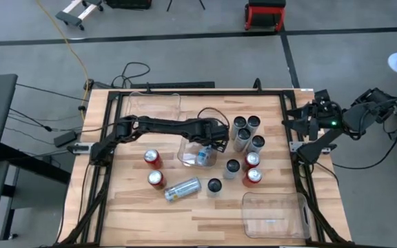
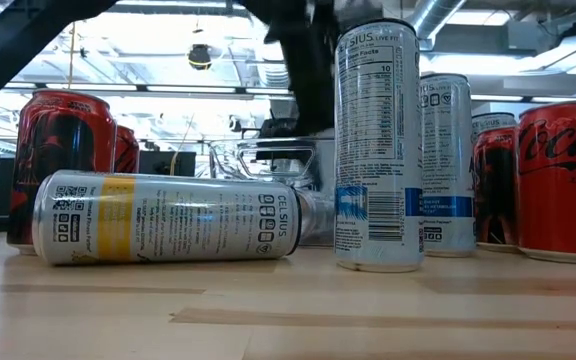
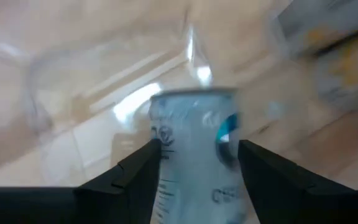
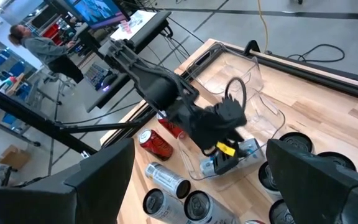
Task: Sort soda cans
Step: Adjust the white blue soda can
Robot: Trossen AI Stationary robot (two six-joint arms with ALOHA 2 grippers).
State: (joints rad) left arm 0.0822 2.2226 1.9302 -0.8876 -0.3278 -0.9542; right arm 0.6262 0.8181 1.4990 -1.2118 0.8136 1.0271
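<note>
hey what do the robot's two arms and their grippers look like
Both arms, left arm and right arm, are dark, jointed and slim. A black cable loops off the left arm, and a yellow tag sits near the left gripper. The right gripper has two broad dark fingers.

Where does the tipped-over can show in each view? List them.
High view: the tipped-over can lies low in the picture, left of centre.
Low view: foreground, left.
Left wrist view: cannot tell whether it shows.
Right wrist view: near the bottom, left of centre.
Shared landmark: the red can standing right beside it.
</note>
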